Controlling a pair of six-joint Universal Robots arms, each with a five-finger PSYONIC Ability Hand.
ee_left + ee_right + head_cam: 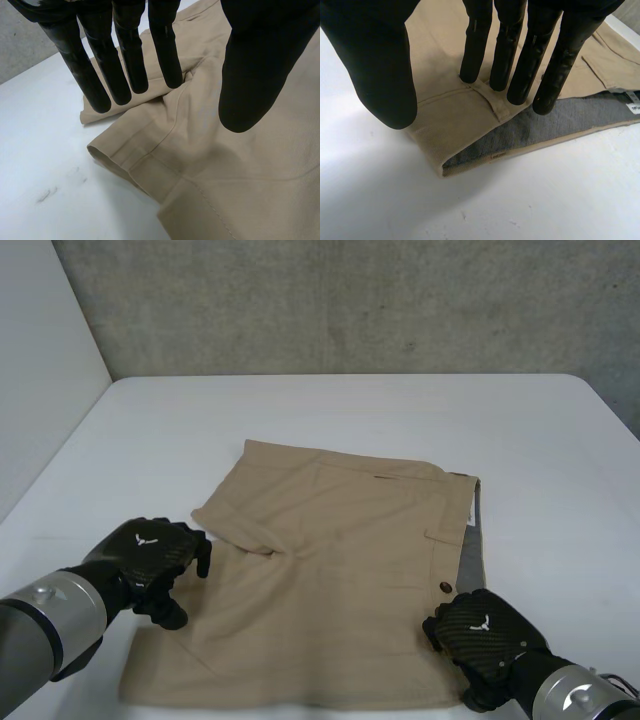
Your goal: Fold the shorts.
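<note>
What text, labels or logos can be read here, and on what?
No text is readable.
Dark print on the white tag inside the waistband of the shorts: too small to read.
A white emblem on the back of the left hand, and the same on the right hand: a sign with no letters.

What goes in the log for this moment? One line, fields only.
shorts: spread on table | left hand: open, over leg hem | right hand: open, fingertips at waistband corner
</note>
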